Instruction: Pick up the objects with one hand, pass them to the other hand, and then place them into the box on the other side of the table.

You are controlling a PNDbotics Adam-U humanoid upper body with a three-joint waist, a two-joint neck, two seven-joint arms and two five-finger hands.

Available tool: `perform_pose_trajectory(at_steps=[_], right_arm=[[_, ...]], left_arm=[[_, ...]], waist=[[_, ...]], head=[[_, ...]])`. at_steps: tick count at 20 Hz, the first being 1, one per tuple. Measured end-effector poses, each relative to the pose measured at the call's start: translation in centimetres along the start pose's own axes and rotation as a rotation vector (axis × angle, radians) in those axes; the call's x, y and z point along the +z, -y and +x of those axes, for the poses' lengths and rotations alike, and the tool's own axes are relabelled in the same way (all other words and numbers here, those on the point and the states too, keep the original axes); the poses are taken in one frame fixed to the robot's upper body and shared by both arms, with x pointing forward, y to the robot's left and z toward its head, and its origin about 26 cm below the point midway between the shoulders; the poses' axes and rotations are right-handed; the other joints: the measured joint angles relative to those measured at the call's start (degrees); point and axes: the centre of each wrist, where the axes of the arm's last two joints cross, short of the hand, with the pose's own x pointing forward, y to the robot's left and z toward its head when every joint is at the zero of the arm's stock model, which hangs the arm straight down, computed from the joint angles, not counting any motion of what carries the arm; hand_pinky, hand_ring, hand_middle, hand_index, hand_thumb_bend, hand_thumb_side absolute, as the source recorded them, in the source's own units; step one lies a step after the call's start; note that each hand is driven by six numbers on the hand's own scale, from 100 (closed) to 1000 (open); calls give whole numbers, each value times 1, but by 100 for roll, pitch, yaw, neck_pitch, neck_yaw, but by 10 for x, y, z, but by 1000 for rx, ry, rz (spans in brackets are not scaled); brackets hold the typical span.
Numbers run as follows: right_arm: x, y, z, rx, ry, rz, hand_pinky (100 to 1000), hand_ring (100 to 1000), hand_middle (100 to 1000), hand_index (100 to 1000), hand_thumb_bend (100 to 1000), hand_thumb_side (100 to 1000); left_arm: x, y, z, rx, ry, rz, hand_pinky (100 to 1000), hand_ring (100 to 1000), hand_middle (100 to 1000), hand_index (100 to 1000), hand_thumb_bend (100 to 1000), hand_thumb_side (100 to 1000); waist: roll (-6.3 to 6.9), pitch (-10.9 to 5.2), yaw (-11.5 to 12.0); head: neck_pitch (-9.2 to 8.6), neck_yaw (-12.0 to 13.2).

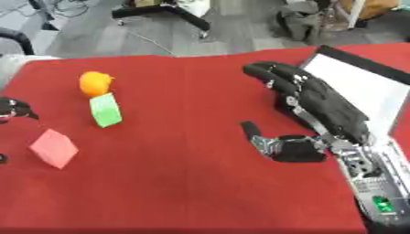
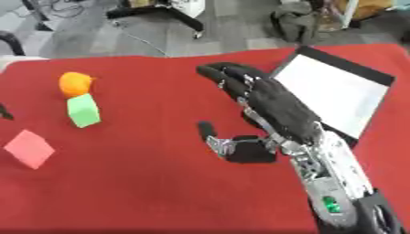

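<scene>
An orange ball-like object [image 1: 95,82] lies at the left of the red table, touching a green block [image 1: 105,109] just below it. A pink block [image 1: 54,148] lies nearer the front left. The box [image 2: 336,91], white inside with a black rim, sits at the right edge. My right hand [image 2: 268,107] hovers over the table's middle right beside the box, fingers stretched forward and thumb spread, holding nothing. Only the dark fingertips of my left hand [image 1: 14,109] show at the left edge, left of the green block.
The red cloth [image 1: 184,183] covers the table. Beyond its far edge are a grey floor, a chair base [image 1: 164,11] and bags.
</scene>
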Motion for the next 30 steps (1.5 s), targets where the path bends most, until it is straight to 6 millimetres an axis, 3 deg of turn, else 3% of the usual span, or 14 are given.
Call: perform_pose_trajectory(at_steps=[4,15,30], right_arm=[[0,0,0,0,0,3,872,911,874,1000,143,508],[0,0,0,-1,1,7,872,910,873,1000,136,512],[-1,0,1,-7,3,4,871,910,872,1000,132,514]], left_arm=[[-4,-1,3,92,52,16,757,742,749,880,713,247],[-14,-19,14,258,118,-29,757,731,726,856,659,215],[-32,-18,30,232,121,-122,752,727,717,844,644,135]], waist=[[0,-1,1],[2,-1,-27],[18,-1,-67]], head=[[0,-12],[0,-16],[0,69]])
